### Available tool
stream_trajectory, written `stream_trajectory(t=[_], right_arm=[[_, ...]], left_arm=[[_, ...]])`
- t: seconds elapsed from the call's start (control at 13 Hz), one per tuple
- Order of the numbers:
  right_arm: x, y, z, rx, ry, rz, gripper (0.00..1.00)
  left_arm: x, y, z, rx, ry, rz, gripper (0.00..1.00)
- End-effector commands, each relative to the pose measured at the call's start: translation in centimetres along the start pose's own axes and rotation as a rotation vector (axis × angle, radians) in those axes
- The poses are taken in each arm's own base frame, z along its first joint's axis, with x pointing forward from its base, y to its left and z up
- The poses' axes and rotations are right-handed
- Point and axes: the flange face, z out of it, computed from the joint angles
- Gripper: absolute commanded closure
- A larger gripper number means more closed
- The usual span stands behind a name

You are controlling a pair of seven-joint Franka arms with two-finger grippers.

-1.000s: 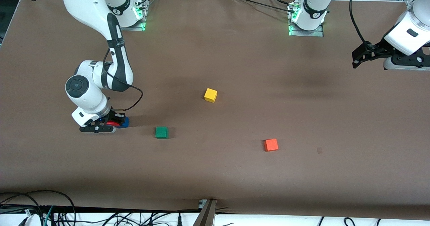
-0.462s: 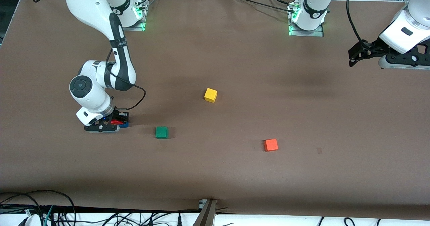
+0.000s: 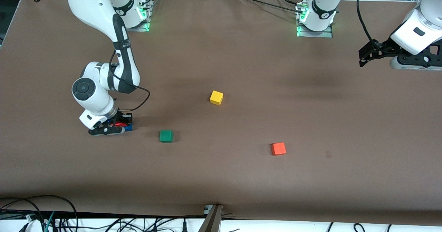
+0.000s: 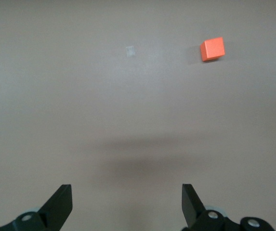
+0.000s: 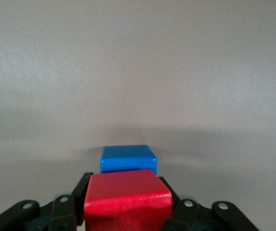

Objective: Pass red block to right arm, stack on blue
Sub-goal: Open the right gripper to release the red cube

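Observation:
My right gripper [image 3: 116, 125] is low over the table at the right arm's end, shut on the red block [image 3: 120, 124]. In the right wrist view the red block [image 5: 127, 198] fills the space between the black fingers [image 5: 81, 186], and the blue cube [image 5: 128, 158] shows just past it on the brown mat. The blue cube [image 3: 129, 127] sits partly under the gripper; I cannot tell whether the red block touches it. My left gripper [image 3: 361, 57] hangs open and holds nothing, high over the left arm's end. Its fingers [image 4: 60, 198] stand wide apart over bare mat.
A green cube [image 3: 166, 135] lies close to the blue one, toward the table's middle. A yellow cube [image 3: 216, 97] sits mid-table, and an orange cube [image 3: 278, 148] [image 4: 212, 49] lies nearer the front camera toward the left arm's end. Cables hang along the front edge.
The right gripper has shifted slightly toward the blue cube with the red block in it. The left gripper has drawn back a little toward its base.

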Motion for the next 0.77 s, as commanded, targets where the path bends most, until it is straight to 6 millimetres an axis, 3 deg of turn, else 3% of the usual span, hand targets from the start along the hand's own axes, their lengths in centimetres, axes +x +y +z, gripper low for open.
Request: stream_trajectory(t=[0.0, 0.23, 0.31, 0.38, 0.54, 0.62, 0.69], right_arm=[[-0.26, 0.36, -0.17, 0.009, 0.010, -0.012, 1.00], [-0.31, 0.36, 0.06, 0.006, 0.007, -0.013, 1.00], [-0.27, 0.34, 0.09, 0.006, 0.007, -0.014, 0.86], [-0.29, 0.44, 0.11, 0.006, 0.005, -0.012, 0.62], [-0.08, 0.63, 0.11, 0.003, 0.007, -0.011, 0.37], [-0.07, 0.72, 0.09, 0.002, 0.007, -0.016, 0.37], [-0.09, 0.73, 0.20, 0.002, 0.005, -0.031, 0.30]], left_arm=[[-0.06, -1.04, -0.34, -0.009, -0.017, -0.015, 0.00], [-0.06, -1.27, -0.33, -0.011, -0.017, -0.020, 0.00], [-0.07, -1.27, -0.32, -0.010, -0.019, -0.020, 0.00], [-0.06, -1.33, -0.21, -0.012, -0.024, -0.021, 0.00], [-0.22, -1.35, -0.20, -0.010, -0.033, -0.021, 0.00], [-0.24, -1.34, -0.14, -0.011, -0.039, -0.019, 0.00], [-0.28, -1.36, -0.22, -0.010, -0.037, -0.021, 0.00]])
